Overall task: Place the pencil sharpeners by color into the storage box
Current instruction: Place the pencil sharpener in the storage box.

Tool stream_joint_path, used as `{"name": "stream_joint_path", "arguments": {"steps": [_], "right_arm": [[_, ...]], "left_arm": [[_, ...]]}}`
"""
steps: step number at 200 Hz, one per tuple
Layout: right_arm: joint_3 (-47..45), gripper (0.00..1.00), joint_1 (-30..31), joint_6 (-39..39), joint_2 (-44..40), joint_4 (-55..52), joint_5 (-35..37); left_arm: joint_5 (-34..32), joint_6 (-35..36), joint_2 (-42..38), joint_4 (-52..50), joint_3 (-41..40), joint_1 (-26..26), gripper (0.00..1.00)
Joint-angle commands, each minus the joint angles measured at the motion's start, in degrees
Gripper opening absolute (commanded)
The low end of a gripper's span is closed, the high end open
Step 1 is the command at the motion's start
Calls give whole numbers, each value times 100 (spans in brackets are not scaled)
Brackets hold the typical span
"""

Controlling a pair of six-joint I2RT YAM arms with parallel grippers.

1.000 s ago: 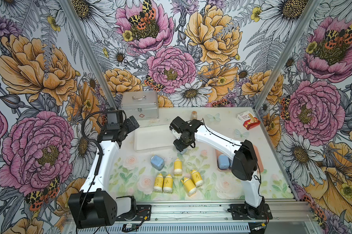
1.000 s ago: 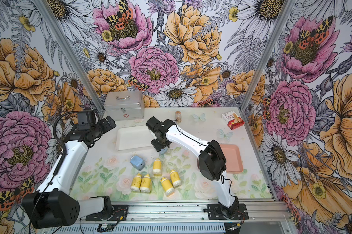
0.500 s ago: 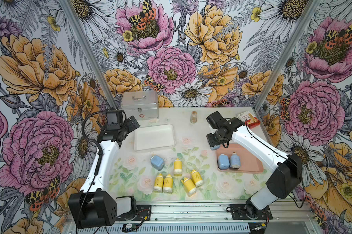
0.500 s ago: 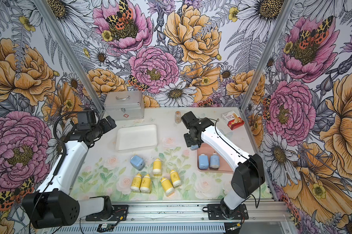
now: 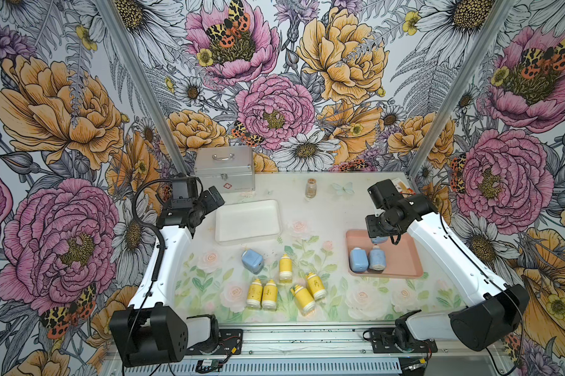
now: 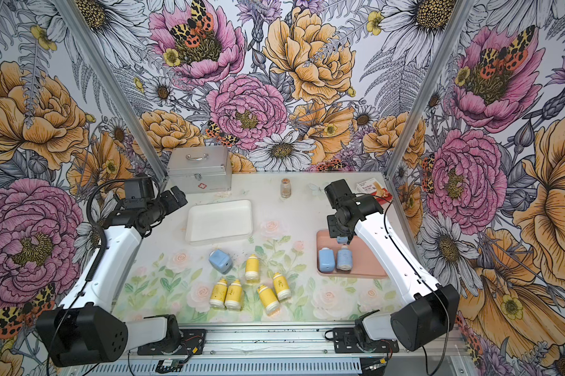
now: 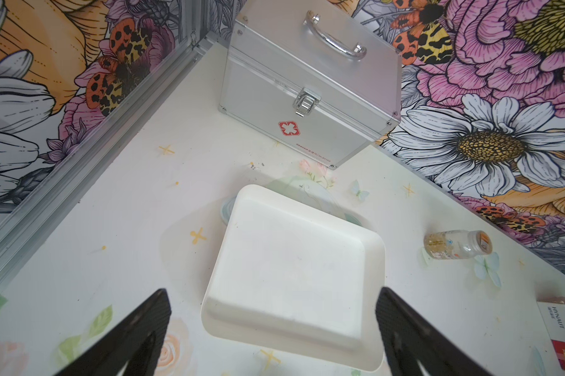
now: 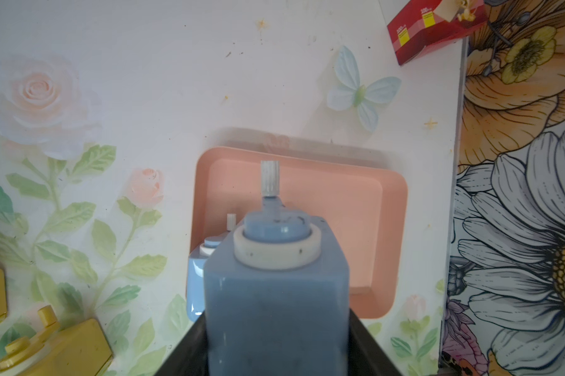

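Note:
My right gripper (image 8: 276, 325) is shut on a light-blue pencil sharpener (image 8: 274, 293) and holds it over the far left corner of the pink storage box (image 5: 401, 260), a shallow tray. Two more blue sharpeners (image 5: 358, 259) (image 5: 377, 257) lie side by side in that tray. Another blue one (image 5: 252, 261) and several yellow sharpeners (image 5: 285, 267) (image 5: 269, 294) (image 5: 302, 299) lie on the mat at the front centre. The white tray (image 5: 247, 221) is empty. Beside its left edge, my left gripper (image 7: 273, 291) hangs open with nothing between its fingers.
A silver latched case (image 5: 225, 169) stands at the back left. A brown glass vial (image 5: 311, 188) stands at the back centre. A red and white carton (image 6: 370, 192) lies at the back right, behind the right arm.
The right arm has swung from the middle of the table, by the white tray, to the right over the pink tray, carrying the blue sharpener. The left arm has not moved.

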Motion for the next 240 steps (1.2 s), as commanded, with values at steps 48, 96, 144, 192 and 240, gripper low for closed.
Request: {"name": "stream_joint_path", "arguments": {"steps": [48,96,144,192,240], "right_arm": [[-471,35,-1034,46,-375,-160,-11],[-752,35,-1568,-130,-454,-69,-170],[-875,35,-1847,-245,-251,48,-395],[-835,36,-1936,-260,416,134,-289],[-725,36,-2172,-363,881,205,-79]], "left_arm": [[247,-40,45,21,36,-76,99],[-202,196,-22,61,31,-592,99],[-812,388,-100,56,345,-1380,99],[-1205,399,-283,22,686,-1849,99],[-1436,385,-55,-119,932,-2055,99]]}}
